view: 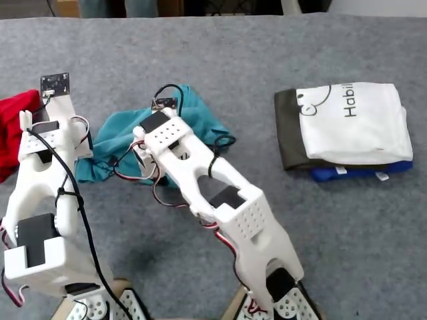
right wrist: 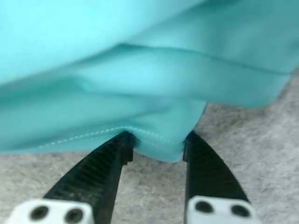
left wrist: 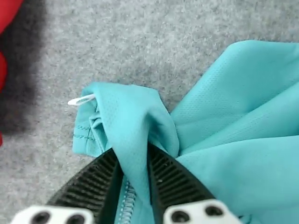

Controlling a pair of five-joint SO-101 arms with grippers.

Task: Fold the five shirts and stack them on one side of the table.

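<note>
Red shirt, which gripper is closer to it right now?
Left. The left gripper pinches the teal shirt at its edge nearest the red shirt; the right gripper sits at the teal shirt's hem, farther from the red one.

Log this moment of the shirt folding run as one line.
left gripper: shut on teal shirt | right gripper: open, astride its hem | stack: three folded | red shirt: not stacked

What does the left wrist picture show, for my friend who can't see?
The left gripper pinches a bunched fold of the teal shirt, which lies on the grey table. A red shirt peeks in at the edge.
</note>
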